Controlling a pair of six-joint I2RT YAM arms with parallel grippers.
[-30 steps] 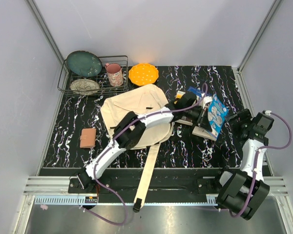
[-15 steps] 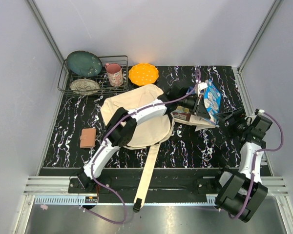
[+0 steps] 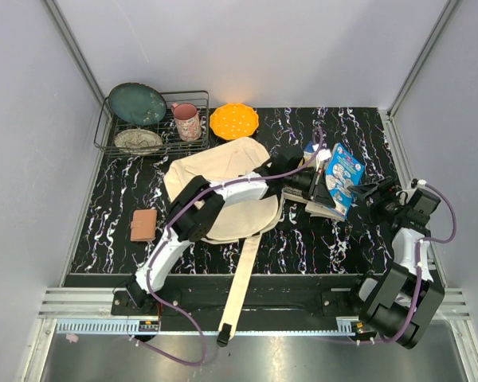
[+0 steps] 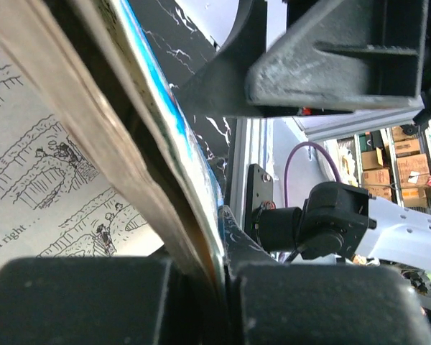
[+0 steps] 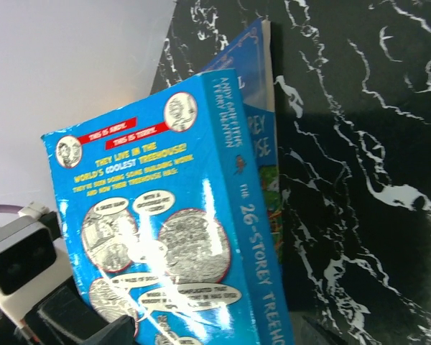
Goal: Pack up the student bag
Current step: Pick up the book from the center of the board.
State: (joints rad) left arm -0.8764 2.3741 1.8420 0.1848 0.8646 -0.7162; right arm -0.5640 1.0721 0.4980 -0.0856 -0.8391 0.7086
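The cream student bag lies flat at the table's centre, and my left arm reaches across it. My left gripper is shut on the edge of a blue paperback, tilting it up on edge to the right of the bag. In the left wrist view the jaws pinch the blue cover and its illustrated pages. My right gripper is open just to the book's right. The right wrist view shows the book's back cover and spine filling the space ahead of my open gripper.
A second blue book lies behind the held one. A wire rack with plates, a pink mug and an orange dish stand at the back. A brown wallet lies left. A bag strap hangs over the front edge.
My left gripper has lifted the book and pulled it back towards the bag. My right gripper has moved left, closer to the book.
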